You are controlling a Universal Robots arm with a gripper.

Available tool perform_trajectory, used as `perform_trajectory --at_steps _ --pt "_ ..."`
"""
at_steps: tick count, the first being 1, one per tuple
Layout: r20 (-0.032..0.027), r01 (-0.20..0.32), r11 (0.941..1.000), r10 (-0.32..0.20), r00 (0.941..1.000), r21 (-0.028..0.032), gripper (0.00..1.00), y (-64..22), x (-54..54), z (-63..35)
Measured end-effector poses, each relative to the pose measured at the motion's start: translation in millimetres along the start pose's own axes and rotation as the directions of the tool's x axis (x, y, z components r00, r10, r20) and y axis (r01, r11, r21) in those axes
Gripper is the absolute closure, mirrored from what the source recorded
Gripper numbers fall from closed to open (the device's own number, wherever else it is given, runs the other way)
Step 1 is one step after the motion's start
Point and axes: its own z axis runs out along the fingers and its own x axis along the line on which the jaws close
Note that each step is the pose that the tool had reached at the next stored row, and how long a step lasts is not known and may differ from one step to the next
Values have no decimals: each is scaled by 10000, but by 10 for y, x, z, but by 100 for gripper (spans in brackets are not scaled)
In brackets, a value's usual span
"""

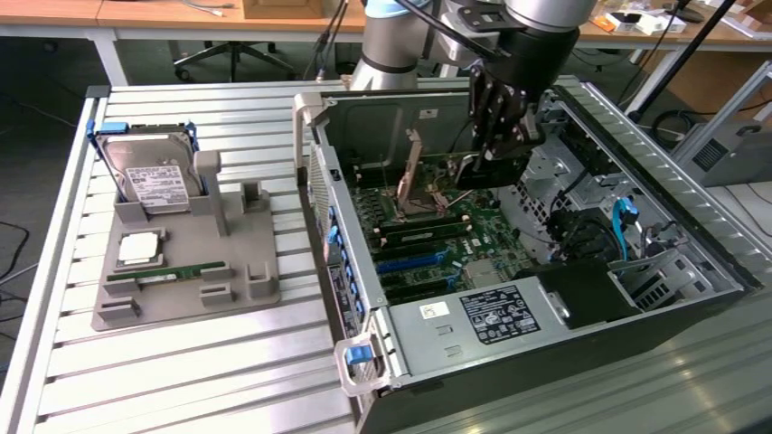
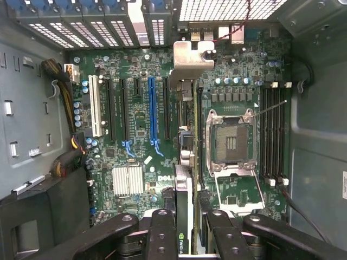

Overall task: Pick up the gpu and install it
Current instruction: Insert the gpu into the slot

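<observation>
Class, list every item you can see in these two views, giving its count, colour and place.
table: 1, silver slats, under everything
computer case: 1, dark, open, exterior view's right
motherboard: 1, green, inside the case
holder tray: 1, grey, exterior view's left
hard drive: 1, silver, white label, propped in the tray
RAM stick: 1, green, lying on the tray
gpu: 1, silver bracket, over the motherboard
gripper: 1, black, shut on the gpu
</observation>
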Motion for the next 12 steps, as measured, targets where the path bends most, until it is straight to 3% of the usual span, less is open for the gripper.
perform_trajectory --at_steps 12 --pt "0 1 10000 -1 10000 0 73 1 1 29"
